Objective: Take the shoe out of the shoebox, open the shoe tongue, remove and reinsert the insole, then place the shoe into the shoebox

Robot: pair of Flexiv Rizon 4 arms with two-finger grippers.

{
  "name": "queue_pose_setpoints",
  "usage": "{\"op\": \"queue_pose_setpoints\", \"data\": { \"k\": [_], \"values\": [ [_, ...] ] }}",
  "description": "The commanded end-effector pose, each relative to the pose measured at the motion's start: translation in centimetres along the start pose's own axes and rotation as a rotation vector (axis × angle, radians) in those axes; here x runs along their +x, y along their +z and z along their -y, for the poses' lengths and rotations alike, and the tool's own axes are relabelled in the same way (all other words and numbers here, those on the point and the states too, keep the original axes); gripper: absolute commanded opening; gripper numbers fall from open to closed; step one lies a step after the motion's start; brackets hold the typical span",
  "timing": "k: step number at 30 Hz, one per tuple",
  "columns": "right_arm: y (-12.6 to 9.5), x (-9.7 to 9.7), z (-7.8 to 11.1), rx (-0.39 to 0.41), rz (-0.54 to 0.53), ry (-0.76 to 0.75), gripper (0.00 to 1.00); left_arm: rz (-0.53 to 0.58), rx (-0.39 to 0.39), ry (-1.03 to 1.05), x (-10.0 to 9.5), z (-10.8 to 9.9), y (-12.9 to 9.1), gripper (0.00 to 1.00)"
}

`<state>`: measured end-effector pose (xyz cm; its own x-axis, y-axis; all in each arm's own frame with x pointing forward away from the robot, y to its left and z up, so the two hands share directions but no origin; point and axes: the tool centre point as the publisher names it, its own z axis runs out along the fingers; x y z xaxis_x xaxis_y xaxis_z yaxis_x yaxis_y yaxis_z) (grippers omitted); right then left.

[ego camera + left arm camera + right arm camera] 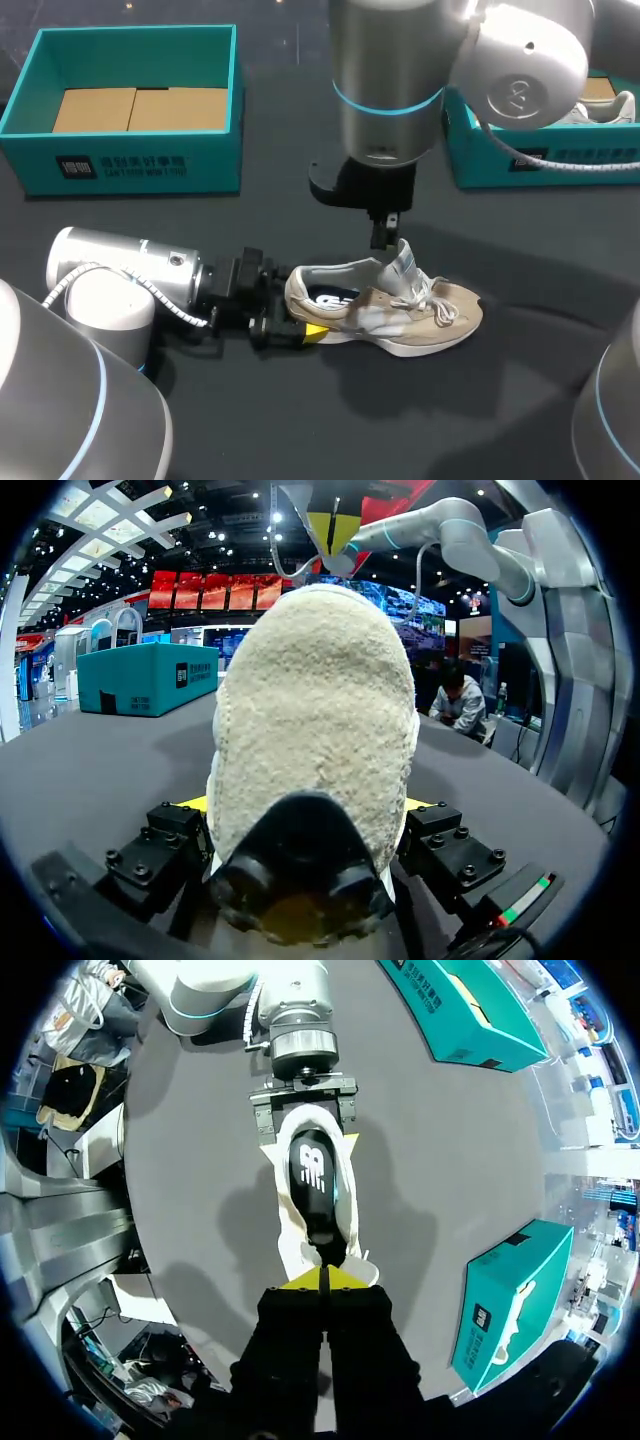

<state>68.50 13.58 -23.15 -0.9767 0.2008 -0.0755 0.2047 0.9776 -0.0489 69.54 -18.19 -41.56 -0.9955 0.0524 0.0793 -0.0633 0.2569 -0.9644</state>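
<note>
Fingertips of the right gripper [384,240] are pinched together just above the tongue [402,262], which stands raised above the shoe [400,312]; the left gripper [283,312] clamps the shoe's heel from both sides. The shoe sits on its sole on the dark table [300,420], so taking it out looks done and opening the tongue is the step in hand; the black insole [315,1175] lies inside the shoe, not yet removed. Reinserting and boxing remain; an empty teal shoebox [120,165] waits well beyond the shoe's heel end.
</note>
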Motion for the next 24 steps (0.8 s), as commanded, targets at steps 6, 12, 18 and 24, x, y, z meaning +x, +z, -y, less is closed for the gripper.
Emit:
{"op": "queue_pose_setpoints", "data": {
  "k": [6, 12, 18, 24],
  "values": [
    [1.2, 0.3, -4.8, 0.025, 0.025, -0.206, 0.00, 0.002, -0.002, 0.000, 0.0, -0.3, 0.3, 0.00],
    [2.4, 0.6, -7.3, 0.075, -0.003, -0.316, 0.00, 0.002, -0.002, 0.000, 0.0, -0.3, 0.3, 0.00],
    [2.4, 0.6, -7.3, 0.075, -0.003, -0.316, 0.00, 0.002, -0.002, 0.000, 0.0, -0.3, 0.3, 0.00],
    [3.3, 0.6, -7.5, 0.059, -0.010, -0.330, 0.00, 0.002, -0.002, 0.000, 0.0, -0.3, 0.3, 0.00]
  ]
}}
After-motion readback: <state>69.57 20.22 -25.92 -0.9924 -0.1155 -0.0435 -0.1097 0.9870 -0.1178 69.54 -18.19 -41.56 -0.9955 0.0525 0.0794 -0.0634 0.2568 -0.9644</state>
